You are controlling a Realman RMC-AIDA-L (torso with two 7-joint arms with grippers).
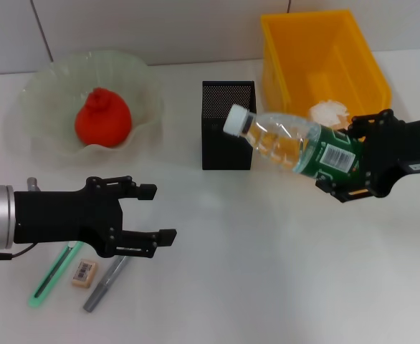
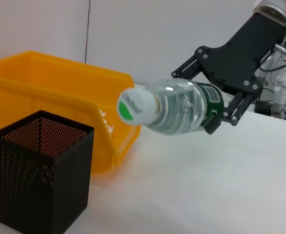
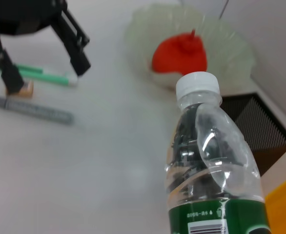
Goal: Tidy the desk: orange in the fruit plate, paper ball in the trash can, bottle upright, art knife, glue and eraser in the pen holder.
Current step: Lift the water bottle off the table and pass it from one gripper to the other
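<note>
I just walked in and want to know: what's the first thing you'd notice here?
The bottle, held tilted above the table by the right gripper, its white cap toward the black pen holder. Next, the orange in the pale fruit plate at the back left, and the yellow bin at the back right with a paper ball inside. The left gripper hangs open at the front left, over the art knife, eraser and glue.

Lab-style robot bench: bare white tabletop, plain white wall panels.
</note>
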